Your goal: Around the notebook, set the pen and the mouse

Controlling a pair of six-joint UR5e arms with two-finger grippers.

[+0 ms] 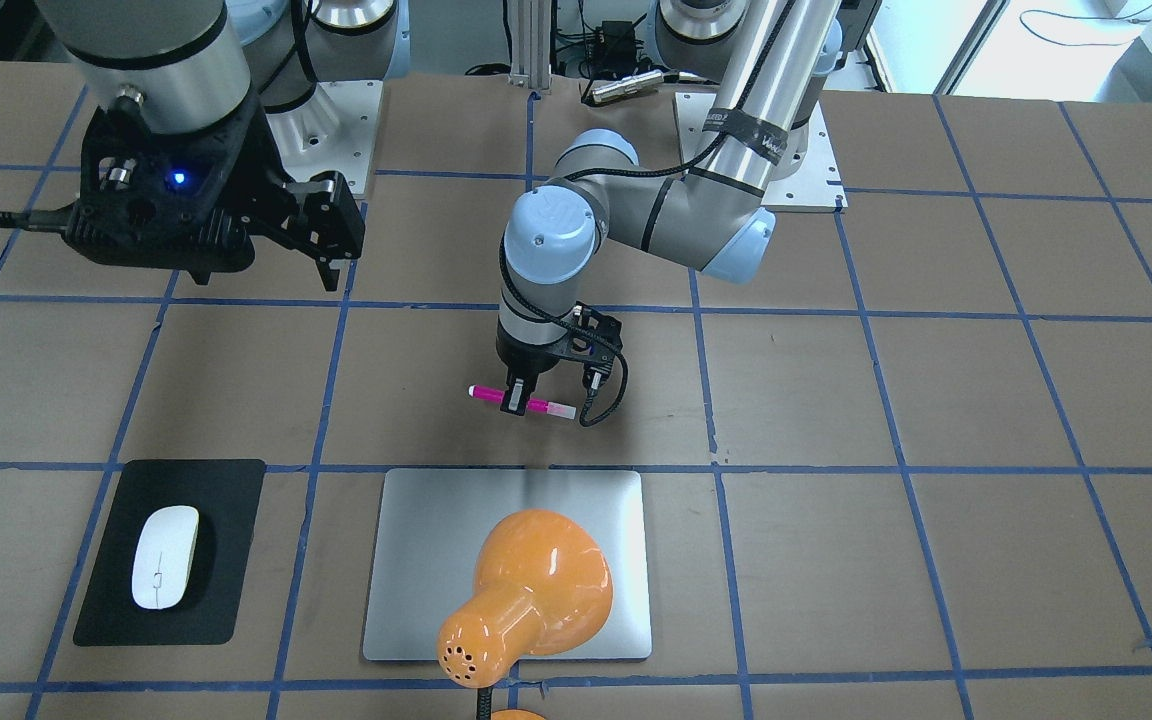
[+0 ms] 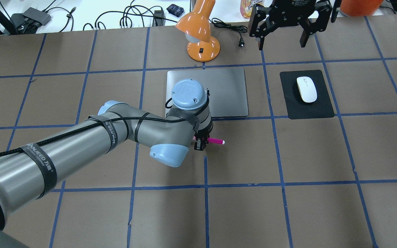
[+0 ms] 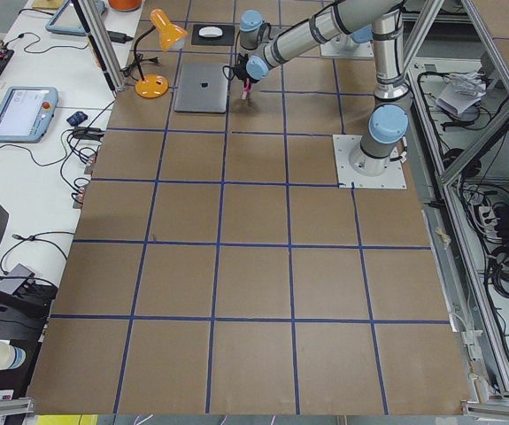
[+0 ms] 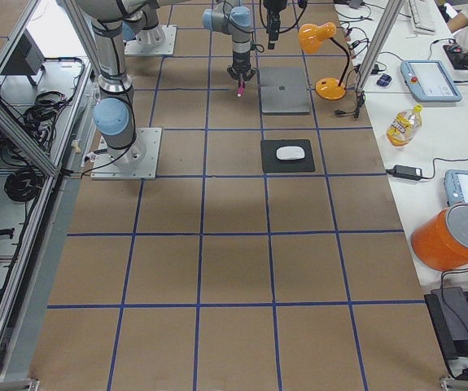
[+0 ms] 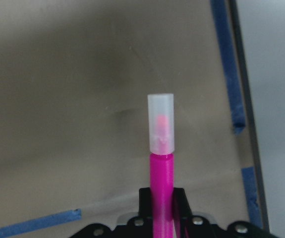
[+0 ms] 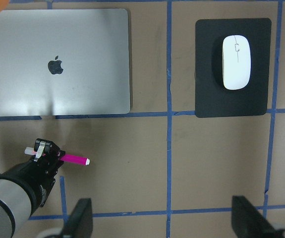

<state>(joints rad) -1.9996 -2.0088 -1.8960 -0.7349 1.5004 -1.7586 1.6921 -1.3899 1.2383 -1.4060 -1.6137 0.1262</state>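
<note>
My left gripper (image 2: 201,142) is shut on the magenta pen (image 2: 214,141), held level just over the table; whether it touches I cannot tell. The left wrist view shows the pen (image 5: 161,173) between the fingers, its pale cap pointing away. The pen is on my side of the silver-grey notebook (image 2: 229,90), a short way from its near edge. The white mouse (image 2: 306,89) rests on a black mat (image 2: 319,107) to the notebook's right. My right gripper (image 2: 282,40) hangs open and empty, high over the table on my side of the mouse.
An orange desk lamp (image 2: 200,31) stands at the notebook's far edge, its shade leaning over the notebook (image 1: 436,520) in the front view. Its cord and plug (image 2: 240,41) trail to the right. Brown table with blue tape lines lies all around.
</note>
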